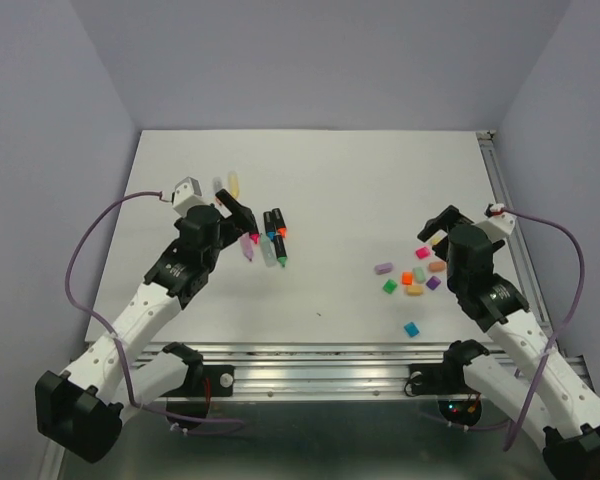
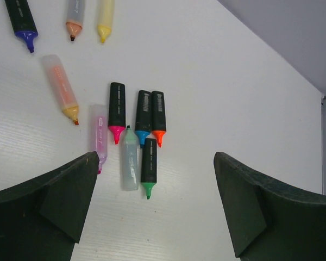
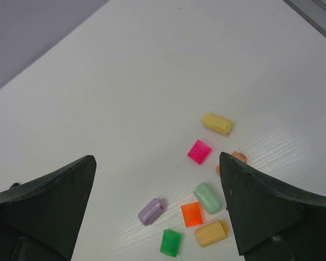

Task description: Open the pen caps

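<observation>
White tabletop (image 1: 330, 170): upper half & centre open, metal rail (image 1: 508, 215) along rt edge near the caps. Left-centre lie 10 uncapped stubby plastic highlighter pens (image 2: 117, 106), left gripper (image 2: 156, 160) above them, jaws fully apart, holding nothing. Right-centre: 9 small bright plastic pen caps (image 1: 407, 278) lie loose, a 10th half-hidden, w/ right gripper (image 3: 156, 160) over them, spread wide, empty.

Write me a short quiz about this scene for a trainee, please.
1. True or false: the left hand is shut.
2. The caps lie nearer to which side? A: left. B: the right hand.
3. How many black pens show in the left wrist view?
Key: 1 false; 2 B; 3 five.
</observation>
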Controlling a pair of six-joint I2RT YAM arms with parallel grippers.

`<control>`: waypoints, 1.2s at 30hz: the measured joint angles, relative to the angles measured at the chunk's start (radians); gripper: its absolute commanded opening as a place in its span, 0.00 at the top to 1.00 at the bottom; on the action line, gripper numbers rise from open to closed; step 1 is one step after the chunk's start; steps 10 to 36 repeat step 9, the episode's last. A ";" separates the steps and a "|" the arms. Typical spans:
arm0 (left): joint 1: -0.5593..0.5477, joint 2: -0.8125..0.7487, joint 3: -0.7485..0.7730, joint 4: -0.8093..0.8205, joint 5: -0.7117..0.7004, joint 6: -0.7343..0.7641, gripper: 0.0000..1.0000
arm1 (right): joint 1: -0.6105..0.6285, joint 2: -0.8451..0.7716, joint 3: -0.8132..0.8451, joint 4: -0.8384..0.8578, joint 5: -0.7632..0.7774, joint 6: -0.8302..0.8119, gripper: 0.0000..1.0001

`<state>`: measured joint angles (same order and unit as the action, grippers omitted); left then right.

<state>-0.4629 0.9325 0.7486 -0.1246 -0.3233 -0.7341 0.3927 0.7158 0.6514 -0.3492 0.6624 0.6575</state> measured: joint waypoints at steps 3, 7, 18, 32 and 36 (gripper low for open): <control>0.000 -0.026 0.000 0.000 -0.021 0.000 0.01 | 0.000 -0.038 -0.019 0.023 0.004 0.001 0.00; 0.000 -0.042 0.000 0.001 -0.039 0.000 0.01 | 0.000 -0.066 -0.066 0.042 0.011 0.000 0.00; 0.000 -0.045 0.000 0.002 -0.047 0.000 0.01 | 0.000 -0.064 -0.078 0.045 0.011 -0.003 0.00; 0.000 -0.045 0.000 0.002 -0.047 0.000 0.01 | 0.000 -0.064 -0.078 0.045 0.011 -0.003 0.00; 0.000 -0.045 0.000 0.002 -0.047 0.000 0.01 | 0.000 -0.064 -0.078 0.045 0.011 -0.003 0.00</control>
